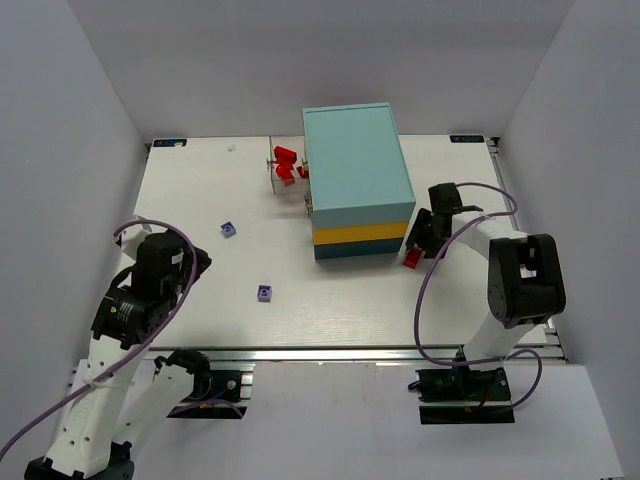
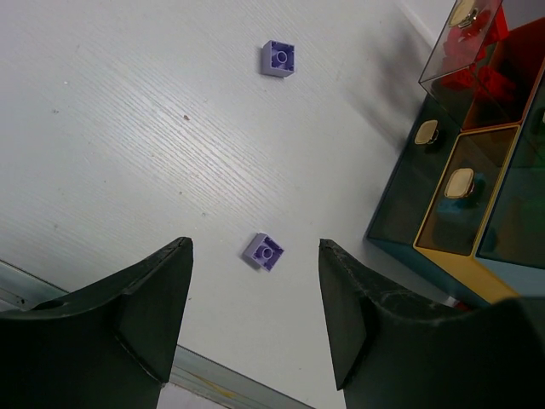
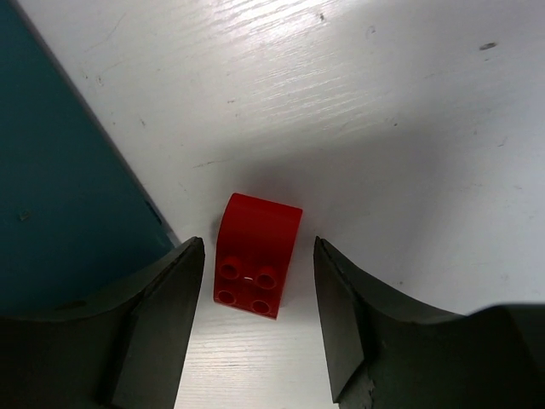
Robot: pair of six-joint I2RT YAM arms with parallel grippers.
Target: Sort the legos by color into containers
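Note:
A red lego (image 3: 255, 256) lies on the white table beside the cabinet's dark teal wall (image 3: 60, 170). My right gripper (image 3: 257, 243) is open and straddles it, with a gap on each side. In the top view this lego (image 1: 411, 258) sits at the cabinet's near right corner, under the right gripper (image 1: 420, 245). Two purple legos (image 1: 229, 229) (image 1: 265, 293) lie loose on the left half. My left gripper (image 2: 254, 244) hangs open high over the table, to the left of both purple legos. A clear container (image 1: 287, 165) pulled out of the cabinet holds red legos.
The boxy cabinet (image 1: 355, 165) stands at the table's middle back, light teal over yellow and darker teal. Shut drawers with small handles (image 2: 460, 183) face the left arm. White walls close in the table on three sides; a metal rail (image 1: 350, 350) runs along the near edge.

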